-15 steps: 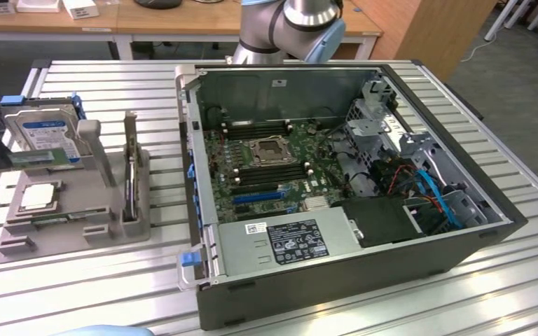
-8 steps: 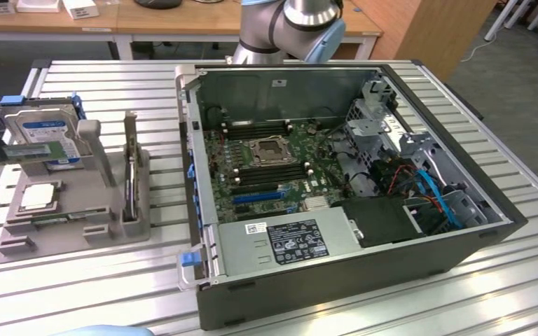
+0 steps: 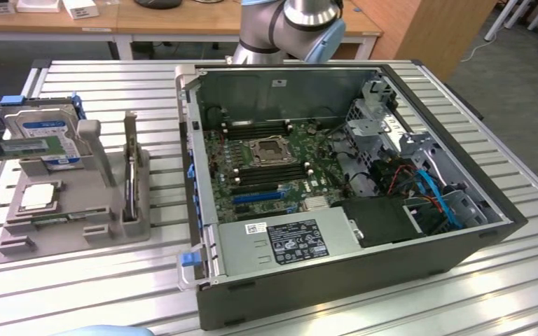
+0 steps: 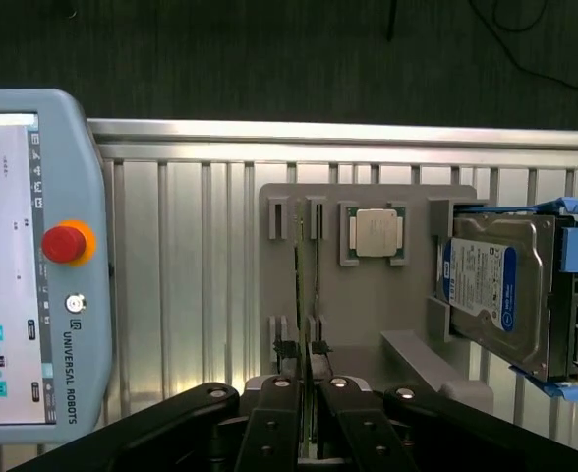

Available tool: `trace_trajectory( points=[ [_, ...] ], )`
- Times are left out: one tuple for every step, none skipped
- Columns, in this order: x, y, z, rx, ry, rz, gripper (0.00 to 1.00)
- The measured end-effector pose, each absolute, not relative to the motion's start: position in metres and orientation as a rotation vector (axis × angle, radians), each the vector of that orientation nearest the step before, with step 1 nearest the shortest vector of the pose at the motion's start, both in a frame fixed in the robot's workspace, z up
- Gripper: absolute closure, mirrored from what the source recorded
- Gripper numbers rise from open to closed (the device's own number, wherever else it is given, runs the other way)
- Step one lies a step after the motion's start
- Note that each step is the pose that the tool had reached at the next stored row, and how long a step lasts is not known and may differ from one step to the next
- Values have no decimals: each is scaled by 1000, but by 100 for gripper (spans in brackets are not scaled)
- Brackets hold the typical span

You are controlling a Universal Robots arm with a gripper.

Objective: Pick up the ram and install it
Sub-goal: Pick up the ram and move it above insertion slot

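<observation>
A: Surface?
B: Slatted metal tabletop [image 3: 82, 294]. In the exterior view there are wood desks [image 3: 204, 21] behind it at 12 o'clock.

A: What's on it?
B: An open PC case [image 3: 344, 280] sits mid-frame with its board exposed. A grey holder [image 3: 73, 238] is at 9 o'clock from the case. The holder carries a CPU [image 3: 37, 198], with a drive [image 3: 45, 127] at 12 o'clock from it. The wrist view also shows a pendant [image 4: 33, 265] lying beside the holder.

A: Ram?
B: Ram [image 3: 33, 147] is a green stick, level, at the 9 o'clock side of the exterior view. It overlaps the drive's front in the picture. In the wrist view it's edge-on, a thin line over the holder's slots. It's well apart from the case and not in the board.

A: End effector?
B: End effector [image 4: 307, 393] is nearly closed, its dark fingers [image 4: 274, 418] pinching the ram's end from both sides.

A: Touching the holder?
B: Can't tell.
</observation>
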State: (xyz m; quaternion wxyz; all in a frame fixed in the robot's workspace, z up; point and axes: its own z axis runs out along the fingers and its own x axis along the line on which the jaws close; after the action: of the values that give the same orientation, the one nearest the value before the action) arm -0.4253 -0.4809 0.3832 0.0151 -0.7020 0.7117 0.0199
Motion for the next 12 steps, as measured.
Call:
trace_trajectory(
  points=[
    [-425, -481, 383, -2185, 2214, 62, 86],
    [-425, -481, 383, -2185, 2215, 62, 86],
    [-424, -481, 383, -2185, 2215, 62, 86],
    [-424, -481, 383, -2185, 2214, 62, 86],
    [-422, -481, 384, -2185, 2214, 62, 86],
    [-421, -481, 384, -2185, 2215, 62, 86],
    [-419, -481, 384, -2185, 2215, 62, 86],
    [-416, -481, 385, -2185, 2215, 62, 86],
    [-414, -481, 385, -2185, 2215, 63, 86],
    [-412, -481, 385, -2185, 2215, 63, 86],
    [-410, -481, 386, -2185, 2215, 63, 86],
    [-408, -481, 386, -2185, 2215, 63, 86]
  ],
)
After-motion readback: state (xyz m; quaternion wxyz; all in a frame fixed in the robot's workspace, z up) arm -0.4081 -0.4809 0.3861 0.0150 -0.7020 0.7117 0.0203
